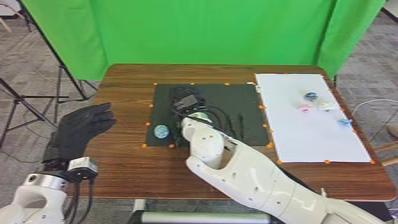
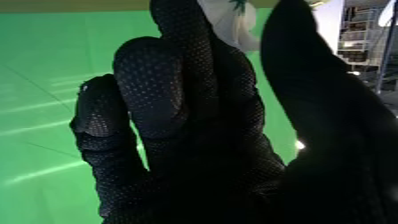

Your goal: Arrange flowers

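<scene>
- White, on the right side of the table (image 1: pixel 129 170), a flat sheet (image 1: pixel 315 142) carries the flowers: a dark blue bloom (image 1: pixel 310 95), a pink bloom (image 1: pixel 305 107) and a cream bloom (image 1: pixel 326 106) close together, with a pale blue bloom (image 1: pixel 345 121) a little nearer the robot.
- The right hand (image 2: pixel 209 160) is over the black mat (image 1: pixel 234 95), just left of its middle; its fingers reach out mostly straight, with the thumb set apart from them.
- Between fingertips and thumb tip, a white object (image 2: pixel 233 22) with a green mark appears in the wrist view. I cannot tell whether it is touched or gripped, nor whether it is vase or petal.
- A blue oval object (image 1: pixel 161 131) sits on the mat's near left (a small vase, perhaps, though its shape is unclear).
- The left hand (image 1: pixel 75 132) is at the table's left edge, fingers loosely extended, holding nothing.
- The blooms should be light and soft-headed, easily crushed; a pinch on the stem just below the head seems best. Thin stems could twist or slip against glove fabric, so the squeeze wants to be firm but small.
</scene>
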